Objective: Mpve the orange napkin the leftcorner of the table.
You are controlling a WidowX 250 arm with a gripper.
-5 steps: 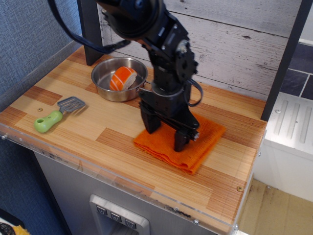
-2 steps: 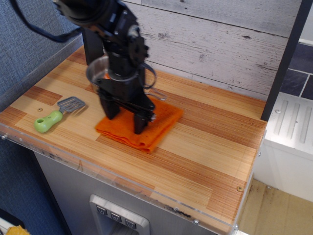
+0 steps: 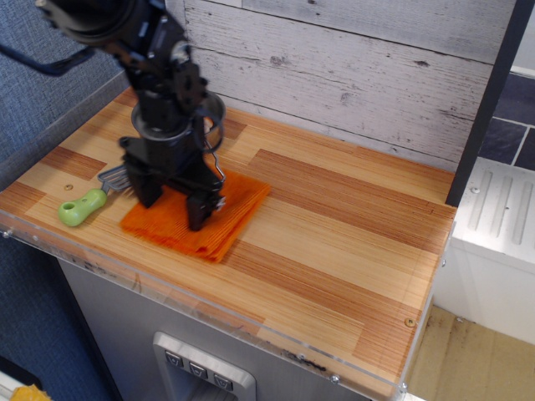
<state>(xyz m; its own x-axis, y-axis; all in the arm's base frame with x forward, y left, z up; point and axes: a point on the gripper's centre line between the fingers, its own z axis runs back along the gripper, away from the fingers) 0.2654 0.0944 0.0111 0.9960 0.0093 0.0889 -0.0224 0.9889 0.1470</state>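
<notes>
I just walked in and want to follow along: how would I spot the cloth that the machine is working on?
Look at the striped wooden table and go to its front left part, under the black gripper. The orange napkin lies flat there, a bright folded square. The green-handled spatula to its left is far smaller and hard plastic.

A small spatula with a lime-green plastic handle [image 3: 81, 207] and a grey slotted metal blade lies at the near left. A whitewashed plank wall [image 3: 351, 67] runs along the far side. A dark upright post [image 3: 489, 104] stands at the right.
</notes>
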